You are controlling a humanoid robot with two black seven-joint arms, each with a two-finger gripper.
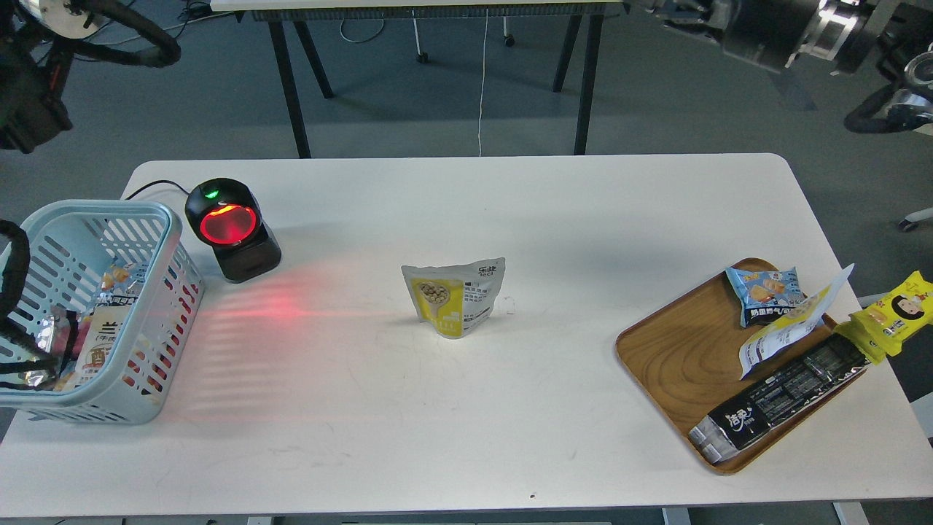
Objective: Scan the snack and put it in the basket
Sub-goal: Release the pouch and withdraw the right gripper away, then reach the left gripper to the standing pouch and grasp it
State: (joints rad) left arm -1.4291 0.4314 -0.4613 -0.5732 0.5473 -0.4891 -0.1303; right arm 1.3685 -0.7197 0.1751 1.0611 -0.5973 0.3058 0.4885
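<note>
The snack (453, 297), a yellow-and-white pouch with nuts pictured in a circle, stands upright alone near the middle of the white table (466, 408). The light blue slotted basket (157, 306) stands at the table's left edge and holds several packets. My right arm is raised at the top right; only the dark tip of my right gripper (660, 9) shows at the top edge, far above and right of the snack, and its fingers cannot be told apart. Of my left arm only upper parts and cables show at the top left; its gripper is out of view.
A black scanner (232, 227) with a glowing red window stands right of the basket and throws red light on the table. A wooden tray (674, 357) at the right holds a light-blue packet (765, 292), a white-and-yellow packet and a long black packet (783, 397). A yellow packet (896, 313) lies beyond the tray's right edge.
</note>
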